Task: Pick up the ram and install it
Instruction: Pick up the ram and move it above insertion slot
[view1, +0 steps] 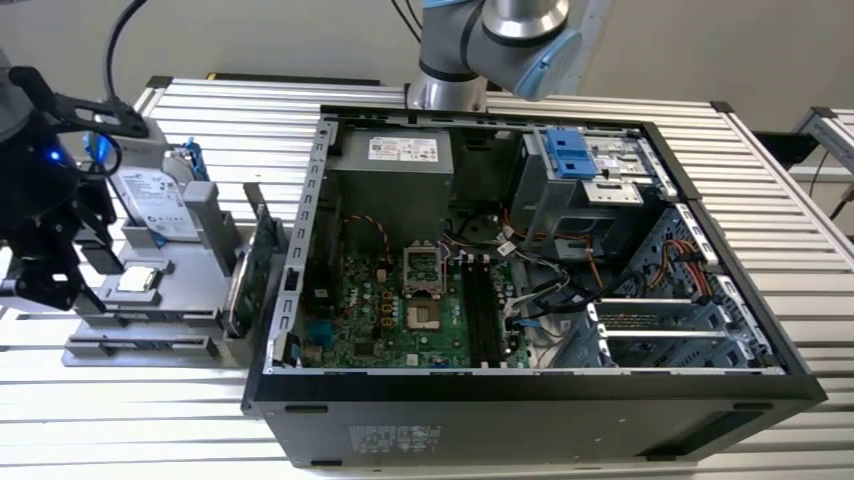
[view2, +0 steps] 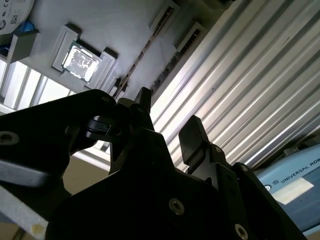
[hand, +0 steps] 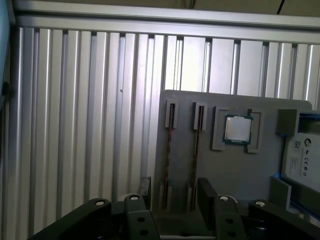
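Two ram sticks stand on edge in slots of a grey parts holder (hand: 240, 175); in the first wrist view they are the ram (hand: 169, 150) and a second stick (hand: 196, 150). One stick shows as a thin dark line (view2: 137, 65) in the second wrist view. My gripper (hand: 175, 195) hangs open above the holder, its two black fingers (hand: 206, 192) on either side of the sticks' near ends, with nothing between them. In the exterior view the gripper (view1: 60, 285) is at the far left, over the holder (view1: 174, 300).
The holder also carries a silver processor (hand: 237, 128) and a hard drive (view1: 147, 200). A green expansion card (view1: 260, 255) stands between holder and open computer case (view1: 534, 385). Long black memory slots (view1: 487, 310) lie on the motherboard. Ribbed metal tabletop (hand: 75, 125) surrounds everything.
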